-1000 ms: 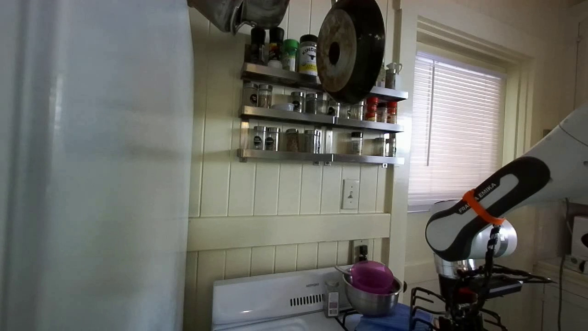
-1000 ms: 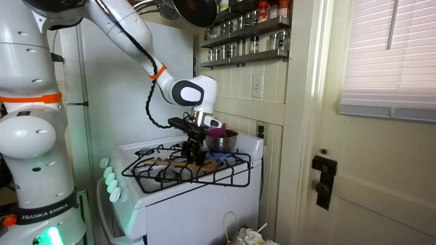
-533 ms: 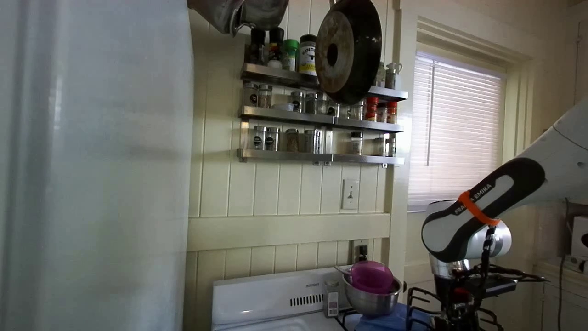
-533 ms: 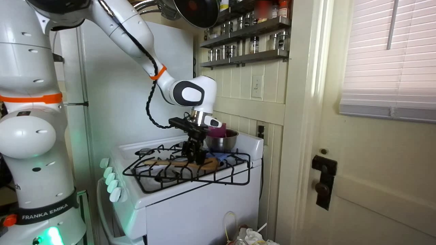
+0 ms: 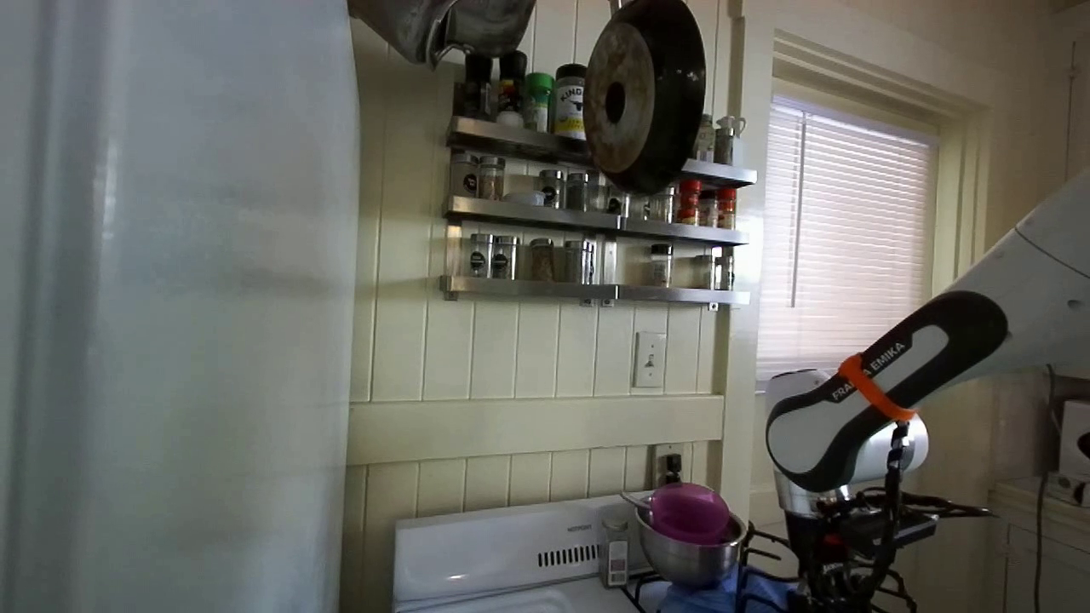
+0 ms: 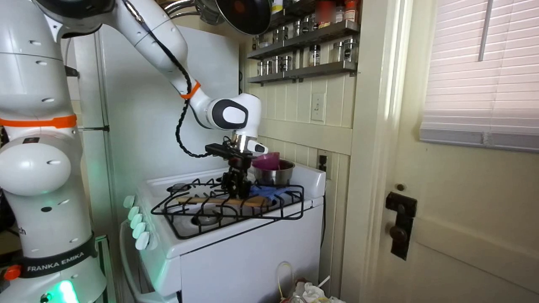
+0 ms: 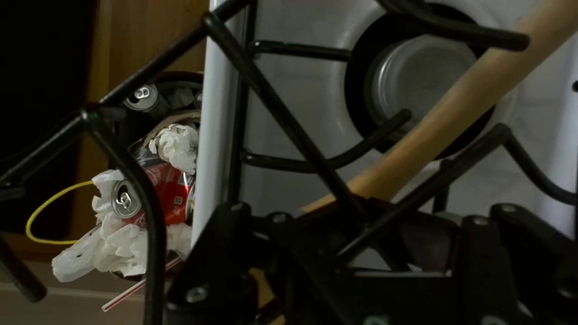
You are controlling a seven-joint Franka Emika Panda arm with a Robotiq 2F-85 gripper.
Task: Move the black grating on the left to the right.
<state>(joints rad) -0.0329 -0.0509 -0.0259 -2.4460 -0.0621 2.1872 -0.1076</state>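
Note:
My gripper [image 6: 238, 195] is over the white stove, and its fingertips [image 7: 367, 201] look closed together around crossing bars in the wrist view. The black grating [image 6: 269, 217] hangs from it roughly level, a little above the stovetop, and reaches past the stove's side. Its bars also cross the wrist view [image 7: 289, 119]. In an exterior view, only part of the grating [image 5: 766, 536] shows at the bottom right, and my fingertips are cut off there. Another black grate [image 6: 174, 231] lies on the stovetop underneath.
A wooden spoon [image 7: 451, 108] lies below the grating. A metal bowl [image 6: 276, 176] with a purple pot [image 6: 268, 162] stands at the back, near a blue cloth [image 6: 269, 191]. A small bottle [image 5: 615, 558] stands by the backguard. Trash [image 7: 122, 253] lies beside the stove.
My gripper and the held grating have moved left in both exterior views. The grating's end beyond the stove's side has risen in the picture and drawn closer to the stove.

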